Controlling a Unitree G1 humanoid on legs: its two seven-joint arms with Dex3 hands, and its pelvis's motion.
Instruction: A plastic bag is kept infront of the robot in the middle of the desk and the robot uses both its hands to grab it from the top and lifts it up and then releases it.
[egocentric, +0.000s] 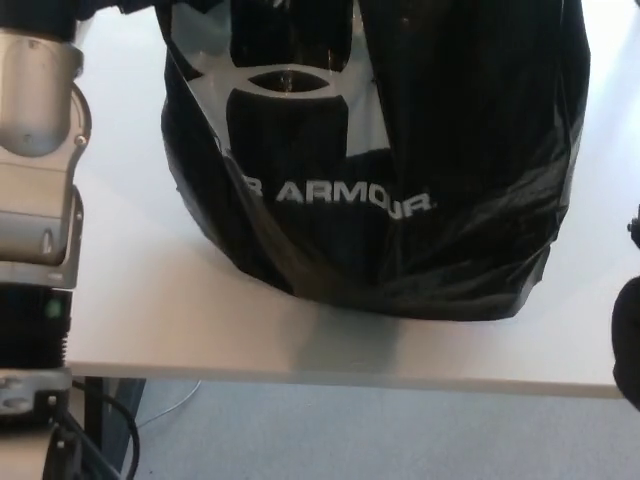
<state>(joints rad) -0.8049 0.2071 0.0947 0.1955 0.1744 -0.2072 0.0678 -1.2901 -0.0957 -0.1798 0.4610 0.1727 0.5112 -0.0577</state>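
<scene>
The black plastic bag (380, 180) hangs in the air above the white desk (150, 300) near its front edge, top out of frame (so neither hand shows); the left arm (35, 170) and part of the right arm appear.

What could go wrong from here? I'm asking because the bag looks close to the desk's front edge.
1. The plastic bag hangs with its bottom above the desk near the front edge; if it slumps forward once let go, it might slide off onto the floor.
2. The bag's top is out of frame and neither hand shows, so how firmly it is held cannot be checked.
</scene>
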